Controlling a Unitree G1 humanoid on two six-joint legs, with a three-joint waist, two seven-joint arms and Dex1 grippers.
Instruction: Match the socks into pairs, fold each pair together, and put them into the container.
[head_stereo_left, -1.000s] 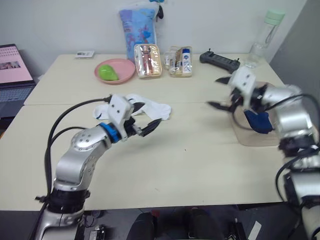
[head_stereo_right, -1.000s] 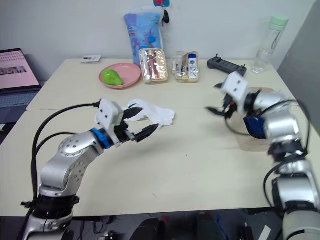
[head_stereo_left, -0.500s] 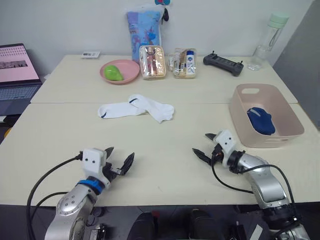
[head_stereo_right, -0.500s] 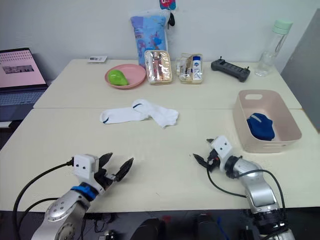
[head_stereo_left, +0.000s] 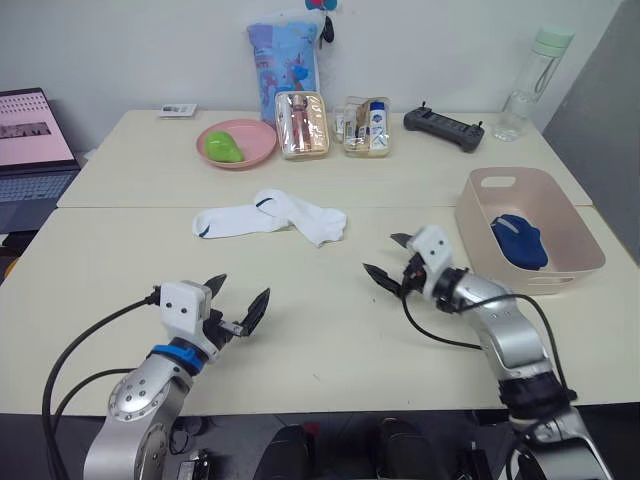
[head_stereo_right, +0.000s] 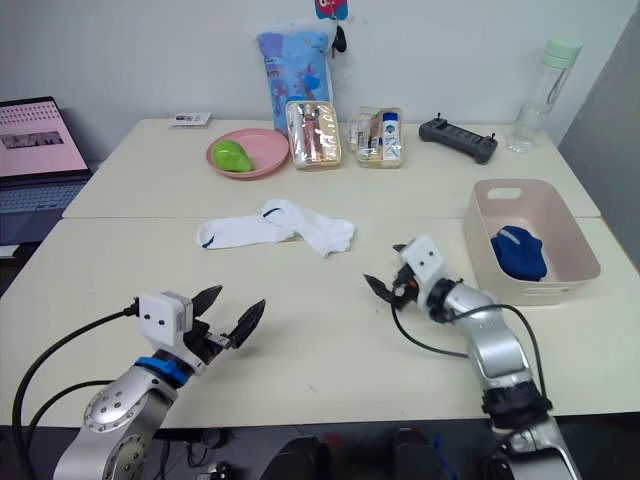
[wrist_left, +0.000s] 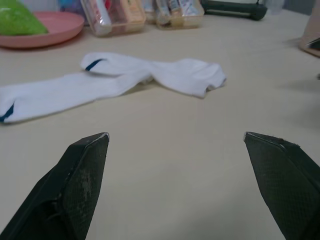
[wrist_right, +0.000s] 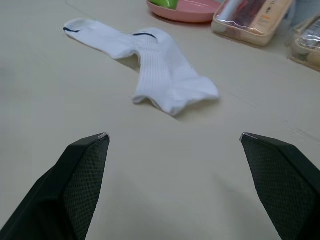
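Two white socks (head_stereo_left: 270, 214) lie overlapping in the middle of the table, each with a small dark cuff mark; the wrist views show them ahead (wrist_left: 125, 80) (wrist_right: 160, 75). The pale pink container (head_stereo_left: 473, 228) stands at the right with a dark blue sock bundle (head_stereo_left: 519, 241) inside. My left gripper (head_stereo_left: 240, 294) hovers open and empty near the table's front, well short of the white socks. My right gripper (head_stereo_left: 383, 255) is open and empty between the white socks and the container, low over the table.
At the back stand a round pink plate (head_stereo_left: 237, 143) with a green object, two clear zip pouches (head_stereo_left: 298, 123), a blue patterned bag (head_stereo_left: 280, 55), a black controller (head_stereo_left: 443, 123) and a clear bottle (head_stereo_left: 525, 80). A laptop (head_stereo_left: 25, 130) sits far left.
Both arms dropped back from near the socks and the container to the table's near side. In the last half second the right gripper moved forward toward the white socks; the left also moved forward a little.
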